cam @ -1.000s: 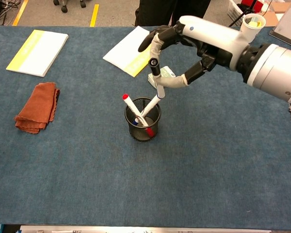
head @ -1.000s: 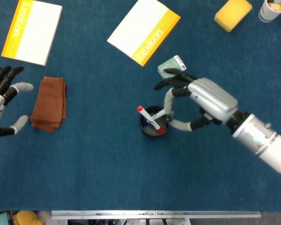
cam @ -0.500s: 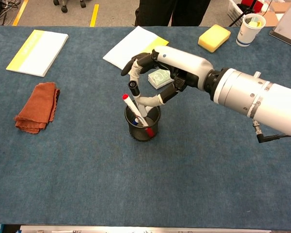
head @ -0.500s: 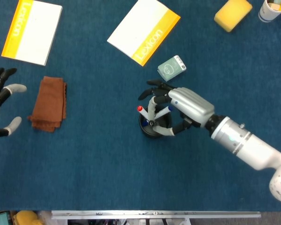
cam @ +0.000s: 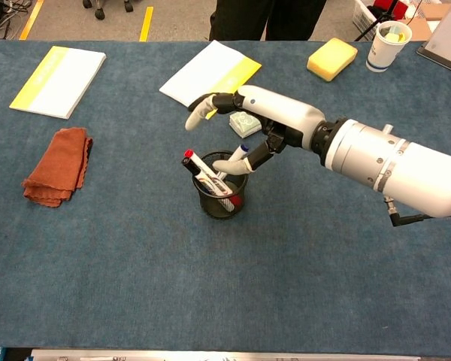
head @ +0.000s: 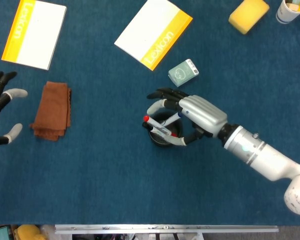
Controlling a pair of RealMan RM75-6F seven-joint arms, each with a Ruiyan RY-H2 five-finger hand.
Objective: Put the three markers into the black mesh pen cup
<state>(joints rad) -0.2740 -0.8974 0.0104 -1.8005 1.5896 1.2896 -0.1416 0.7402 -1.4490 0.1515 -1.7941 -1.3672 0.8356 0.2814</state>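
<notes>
Hovering open, right robot hand (cam: 244,124) over cup (cam: 221,197)

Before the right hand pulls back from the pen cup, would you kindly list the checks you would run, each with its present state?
1. Black mesh pen cup upright: ok.
2. Red-capped marker in cup: ok.
3. Blue-capped marker in cup: ok.
4. Third marker in cup: ok.
5. Right hand free of markers: ok.
6. Left hand away from cup, holding nothing: ok.
</notes>
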